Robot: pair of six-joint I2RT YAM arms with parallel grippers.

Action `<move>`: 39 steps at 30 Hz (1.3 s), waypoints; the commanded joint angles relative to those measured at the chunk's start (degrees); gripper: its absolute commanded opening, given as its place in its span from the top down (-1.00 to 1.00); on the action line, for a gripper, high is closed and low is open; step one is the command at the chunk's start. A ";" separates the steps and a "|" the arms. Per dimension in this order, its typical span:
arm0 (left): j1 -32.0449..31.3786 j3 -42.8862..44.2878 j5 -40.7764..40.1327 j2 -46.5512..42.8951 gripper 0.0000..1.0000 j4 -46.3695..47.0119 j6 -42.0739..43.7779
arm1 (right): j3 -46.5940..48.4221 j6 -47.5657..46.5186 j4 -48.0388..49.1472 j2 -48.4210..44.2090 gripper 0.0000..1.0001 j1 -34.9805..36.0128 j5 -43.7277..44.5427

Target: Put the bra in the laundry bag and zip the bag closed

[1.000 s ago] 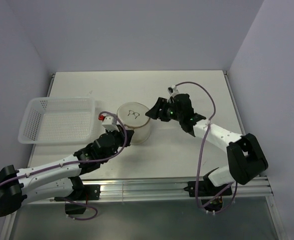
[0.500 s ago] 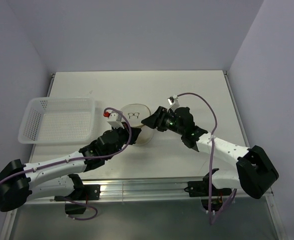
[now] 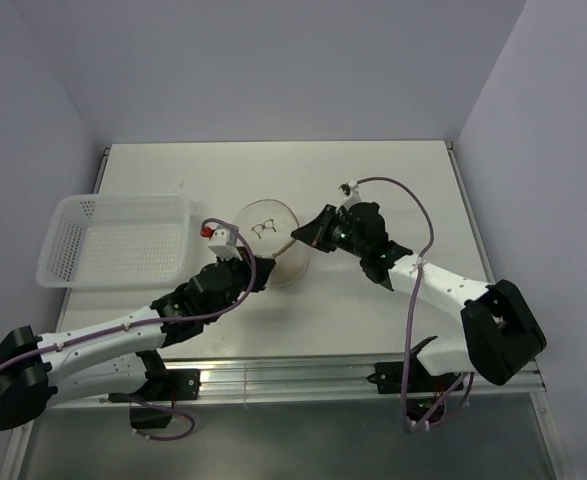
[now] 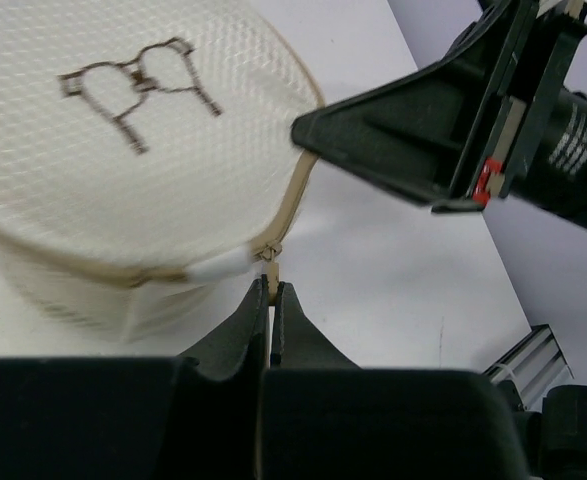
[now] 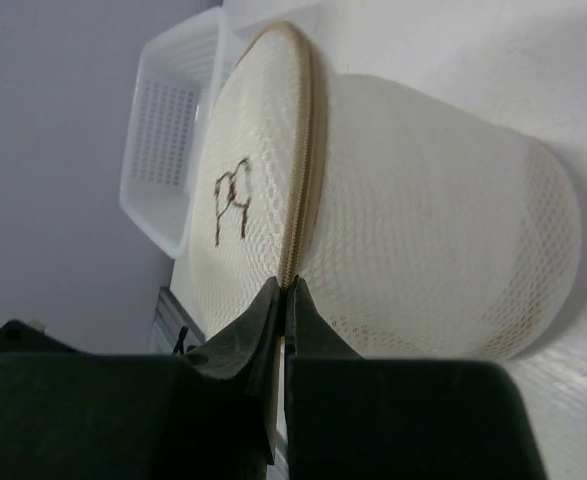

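The laundry bag [image 3: 269,240], a round white mesh drum with a tan zipper rim and a dark drawing on its lid, stands mid-table between both arms. My left gripper [image 3: 259,271] is shut on the small zipper pull [image 4: 270,264] at the bag's near side. My right gripper [image 3: 299,235] is shut on the zipper rim [image 5: 303,170] at the bag's right edge. In the left wrist view the bag [image 4: 143,150] fills the upper left, with the right gripper [image 4: 308,128] touching its rim. The bra is hidden from every view.
A white perforated plastic basket [image 3: 113,240] sits on the table's left side, close to the bag, and shows behind it in the right wrist view [image 5: 168,130]. The metal rail [image 3: 303,375] runs along the near edge. Grey walls enclose the table [image 3: 393,180].
My right gripper has gone from open to shut on the bag's zipper rim. The left gripper has kept its grip on the zipper pull, and the bag's lid has tipped slightly.
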 commanded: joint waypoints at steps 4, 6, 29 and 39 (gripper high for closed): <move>-0.23 -2.62 -5.73 -9.25 0.99 -7.75 1.97 | 9.30 -10.03 -5.75 4.40 1.00 -6.82 0.28; -0.06 -2.89 -7.84 -11.54 1.00 -10.65 2.67 | 12.82 -13.99 -9.36 5.80 1.00 -7.87 -0.69; 0.30 10.19 -9.77 -16.54 -0.98 -19.08 6.11 | 12.74 -15.24 -8.76 8.28 1.00 -9.72 -3.86; 0.30 20.57 -12.24 -22.09 -0.99 -32.71 11.29 | 11.07 -15.15 -14.03 -6.12 -0.99 -9.72 5.01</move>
